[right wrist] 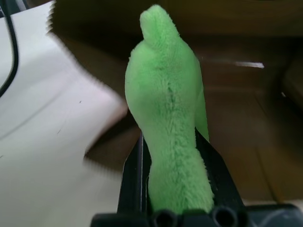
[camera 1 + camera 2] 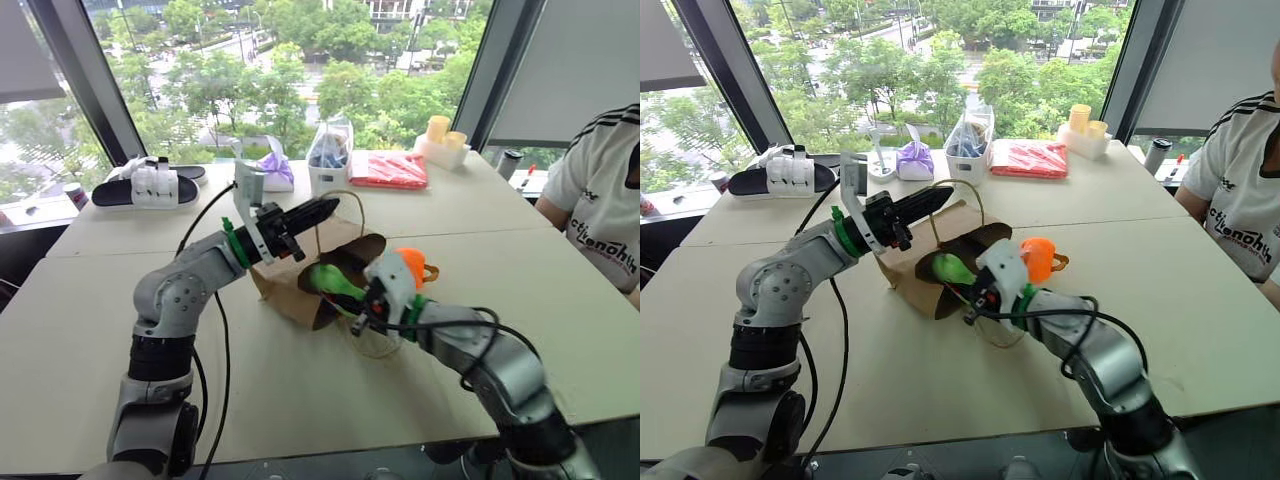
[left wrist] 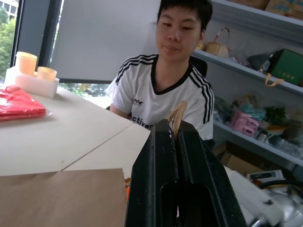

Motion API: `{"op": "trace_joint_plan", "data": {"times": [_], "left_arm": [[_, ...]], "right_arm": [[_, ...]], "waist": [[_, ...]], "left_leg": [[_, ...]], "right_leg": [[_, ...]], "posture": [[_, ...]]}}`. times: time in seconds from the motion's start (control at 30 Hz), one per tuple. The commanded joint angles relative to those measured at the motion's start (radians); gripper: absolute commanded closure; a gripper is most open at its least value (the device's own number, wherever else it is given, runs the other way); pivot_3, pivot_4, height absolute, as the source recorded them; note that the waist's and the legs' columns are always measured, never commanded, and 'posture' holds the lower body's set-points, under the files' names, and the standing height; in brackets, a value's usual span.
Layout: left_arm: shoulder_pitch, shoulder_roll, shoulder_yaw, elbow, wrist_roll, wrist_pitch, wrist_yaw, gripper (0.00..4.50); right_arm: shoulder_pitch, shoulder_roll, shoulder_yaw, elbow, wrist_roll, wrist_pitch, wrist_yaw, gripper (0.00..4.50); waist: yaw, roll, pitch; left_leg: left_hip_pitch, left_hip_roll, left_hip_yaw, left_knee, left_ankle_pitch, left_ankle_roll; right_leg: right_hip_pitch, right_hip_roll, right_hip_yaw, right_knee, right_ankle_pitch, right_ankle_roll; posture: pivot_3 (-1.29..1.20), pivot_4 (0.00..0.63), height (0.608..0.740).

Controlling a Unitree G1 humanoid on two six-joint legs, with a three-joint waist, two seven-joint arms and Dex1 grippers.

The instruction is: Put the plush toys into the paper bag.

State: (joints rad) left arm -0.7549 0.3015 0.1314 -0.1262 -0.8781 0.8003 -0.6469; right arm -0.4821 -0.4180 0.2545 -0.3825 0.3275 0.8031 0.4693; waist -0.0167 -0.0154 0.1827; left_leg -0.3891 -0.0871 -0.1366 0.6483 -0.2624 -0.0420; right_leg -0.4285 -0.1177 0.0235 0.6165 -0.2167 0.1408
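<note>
Right tool (image 1: 173,189) is pinching the green plush toy (image 1: 165,118), fingers clamped on its lower half, toy's tip pointing into the dark mouth of the paper bag (image 2: 290,285). In the head views that tool (image 2: 352,300) sits at frame centre, right at the bag opening, green toy (image 2: 330,278) partly inside the rim.

Left tool (image 2: 325,208) is pressed together on the bag's cord handle (image 3: 177,118); a bit of tan cord sticks out between the fingertips in the left wrist view. It holds the handle up just above the bag, centre of frame.

Bag lies on its side on the surface (image 2: 90,330), mouth facing the right arm. Orange plush toy (image 2: 412,265) is on the surface just right of the bag mouth, behind the right wrist.

Upper part of frame, far side of surface: purple pouch (image 2: 277,168), clear plastic bag (image 2: 329,152), red packet (image 2: 390,170), black-and-white sandal (image 2: 148,187). Person in a white shirt (image 2: 600,210) sits at the right edge.
</note>
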Motion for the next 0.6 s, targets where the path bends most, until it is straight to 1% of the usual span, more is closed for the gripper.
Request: {"op": "trace_joint_plan", "data": {"times": [0.03,0.2,0.3,0.37,0.4,0.43,0.5,0.53,0.6], "left_arm": [[0.006,0.012,0.012,-0.058,-0.038,0.018,-0.001,4.50],[0.013,-0.008,0.018,-0.065,-0.039,0.009,0.034,4.50],[0.013,-0.014,0.019,-0.066,-0.038,0.005,0.044,4.50],[0.016,-0.015,0.020,-0.068,-0.039,0.001,0.051,4.50],[0.018,-0.017,0.021,-0.068,-0.040,-0.001,0.056,4.50],[0.019,-0.018,0.023,-0.069,-0.041,-0.002,0.060,4.50],[0.019,-0.019,0.027,-0.065,-0.040,-0.006,0.064,4.50],[0.020,-0.019,0.029,-0.064,-0.040,-0.008,0.066,4.50],[0.021,-0.019,0.032,-0.062,-0.042,-0.009,0.067,4.50]], "right_arm": [[-0.057,0.052,0.041,0.089,-0.051,-0.087,0.012,4.43],[-0.159,0.175,0.054,0.320,-0.079,-0.210,0.046,4.43],[-0.177,0.202,0.044,0.362,-0.082,-0.232,0.073,3.25],[-0.184,0.215,0.044,0.372,-0.089,-0.243,0.080,2.25],[-0.185,0.218,0.045,0.373,-0.095,-0.246,0.081,1.83],[-0.184,0.218,0.047,0.371,-0.102,-0.246,0.082,1.29],[-0.178,0.201,0.061,0.348,-0.123,-0.245,0.090,0.30],[-0.171,0.186,0.067,0.323,-0.135,-0.241,0.094,0.06],[-0.156,0.158,0.065,0.264,-0.151,-0.229,0.100,0.06]], "waist": [[0.001,0.000,0.000],[0.001,0.000,0.000],[0.002,0.000,0.000],[0.001,0.000,0.000],[0.001,0.000,0.000],[0.001,0.000,0.000],[0.000,0.000,0.000],[0.000,0.000,0.000],[0.001,0.000,0.000]], "left_leg": [[0.000,0.000,0.000,0.000,0.000,-0.001],[0.000,0.000,0.000,0.000,0.001,-0.001],[0.000,0.000,0.000,0.000,0.001,-0.002],[0.000,0.000,0.000,0.000,0.001,-0.002],[0.000,0.000,0.000,0.000,0.001,-0.002],[0.000,0.000,0.000,0.000,0.001,-0.002],[0.000,0.000,0.000,0.000,0.001,-0.002],[0.000,0.000,0.000,0.000,0.001,-0.002],[0.000,0.000,0.000,0.000,0.001,-0.002]], "right_leg": [[0.000,0.000,0.000,0.000,0.000,0.000],[0.000,0.000,0.000,0.000,0.000,0.000],[0.000,0.000,0.000,0.000,0.000,0.000],[0.000,0.000,0.000,0.000,0.000,0.000],[0.000,0.000,0.000,0.000,0.000,0.000],[-0.001,0.000,0.000,0.000,0.000,0.000],[-0.001,0.000,0.000,0.000,0.000,0.000],[-0.001,0.000,0.000,0.000,0.000,0.000],[-0.001,0.000,0.000,0.000,0.000,0.000]], "posture": [[0.00,0.150,0.740],[0.00,0.150,0.740],[0.00,0.150,0.740],[0.00,0.150,0.740],[0.00,0.150,0.740],[0.00,0.150,0.740],[0.00,0.150,0.740],[0.00,0.150,0.740],[0.00,0.150,0.740]]}}
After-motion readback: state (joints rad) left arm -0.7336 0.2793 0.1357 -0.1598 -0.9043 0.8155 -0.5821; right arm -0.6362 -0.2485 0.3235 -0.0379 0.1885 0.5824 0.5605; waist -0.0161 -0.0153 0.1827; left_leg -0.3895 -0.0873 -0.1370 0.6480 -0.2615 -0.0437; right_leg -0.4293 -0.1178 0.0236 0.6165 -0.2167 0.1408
